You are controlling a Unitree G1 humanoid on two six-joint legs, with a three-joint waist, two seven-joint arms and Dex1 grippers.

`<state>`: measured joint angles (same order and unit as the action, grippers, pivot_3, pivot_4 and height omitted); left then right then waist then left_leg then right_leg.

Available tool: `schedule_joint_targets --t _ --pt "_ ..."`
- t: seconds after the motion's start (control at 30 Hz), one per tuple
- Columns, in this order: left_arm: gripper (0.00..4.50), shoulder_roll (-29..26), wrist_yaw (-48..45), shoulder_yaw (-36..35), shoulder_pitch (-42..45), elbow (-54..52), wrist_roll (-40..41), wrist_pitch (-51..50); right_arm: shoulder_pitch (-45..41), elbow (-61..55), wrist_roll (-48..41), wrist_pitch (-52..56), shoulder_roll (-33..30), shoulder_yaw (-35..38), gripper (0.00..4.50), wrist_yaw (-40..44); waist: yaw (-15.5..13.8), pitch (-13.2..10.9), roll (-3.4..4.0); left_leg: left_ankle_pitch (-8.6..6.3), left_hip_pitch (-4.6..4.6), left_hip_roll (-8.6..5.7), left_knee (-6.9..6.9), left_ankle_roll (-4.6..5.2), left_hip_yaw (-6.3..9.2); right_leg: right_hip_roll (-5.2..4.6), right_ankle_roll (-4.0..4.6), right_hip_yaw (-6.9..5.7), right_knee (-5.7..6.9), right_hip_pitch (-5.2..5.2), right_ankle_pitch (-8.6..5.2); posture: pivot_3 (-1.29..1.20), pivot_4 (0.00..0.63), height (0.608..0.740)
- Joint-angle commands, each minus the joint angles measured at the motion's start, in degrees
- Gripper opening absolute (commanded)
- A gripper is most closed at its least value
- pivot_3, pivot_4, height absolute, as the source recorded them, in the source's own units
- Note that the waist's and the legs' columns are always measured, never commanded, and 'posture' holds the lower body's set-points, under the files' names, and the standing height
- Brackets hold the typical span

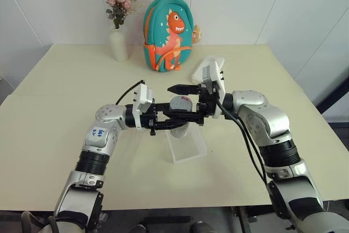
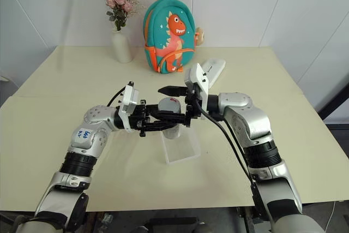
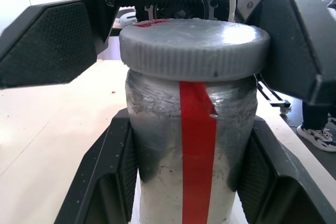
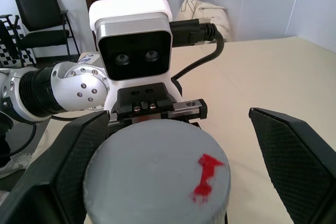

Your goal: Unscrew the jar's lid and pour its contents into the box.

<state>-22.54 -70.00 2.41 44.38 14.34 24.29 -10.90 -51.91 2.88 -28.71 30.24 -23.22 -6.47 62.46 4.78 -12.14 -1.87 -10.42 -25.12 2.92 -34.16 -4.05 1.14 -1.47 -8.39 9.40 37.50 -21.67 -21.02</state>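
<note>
surface: a wide pale cream table (image 1: 65,135) with a smooth matte top, set against a white wall
back left: a white ceramic flower vase (image 1: 119,44) with pink and dried flowers, standing upright
back middle: a teal backpack (image 1: 168,34) with an orange dinosaur print, upright just beside the vase
right of the backpack: a white rounded rectangular case (image 2: 214,67), lying flat
middle: a small shallow square box (image 1: 187,144) of clear plastic, resting on the tabletop
</note>
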Motion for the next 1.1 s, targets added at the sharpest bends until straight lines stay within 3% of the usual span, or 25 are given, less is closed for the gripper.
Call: schedule_joint_targets --t 0.03,0.77,1.1 --pt "2.05 -0.4 -0.1 -0.5 -0.7 -2.4 0.5 0.6 0.2 -2.5 -0.8 0.1 -2.3 2.7 4.47 0.0 0.0 0.0 0.0 0.0 0.0 0.0 0.0 0.0 0.0 0.0 0.0 0.0 0.0 0.0 0.0 0.0 0.15 0.74" --pt "2.05 -0.7 0.1 -0.6 -0.6 -1.3 0.4 1.1 5.0 -9.6 -4.5 4.8 -9.9 5.4 4.47 -0.2 -0.1 0.0 0.0 0.0 0.0 0.0 0.01 0.0 -0.01 0.0 0.0 0.01 -0.03 0.01 0.0 0.0 0.15 0.74" --pt "2.05 -0.5 -0.6 -0.5 0.1 0.0 0.1 1.6 3.9 -13.0 -8.2 8.0 -10.4 7.1 4.47 -0.9 -0.1 0.0 0.0 0.0 -0.01 0.0 0.01 0.0 0.0 0.0 0.0 0.01 -0.06 0.02 0.0 0.0 0.15 0.74"
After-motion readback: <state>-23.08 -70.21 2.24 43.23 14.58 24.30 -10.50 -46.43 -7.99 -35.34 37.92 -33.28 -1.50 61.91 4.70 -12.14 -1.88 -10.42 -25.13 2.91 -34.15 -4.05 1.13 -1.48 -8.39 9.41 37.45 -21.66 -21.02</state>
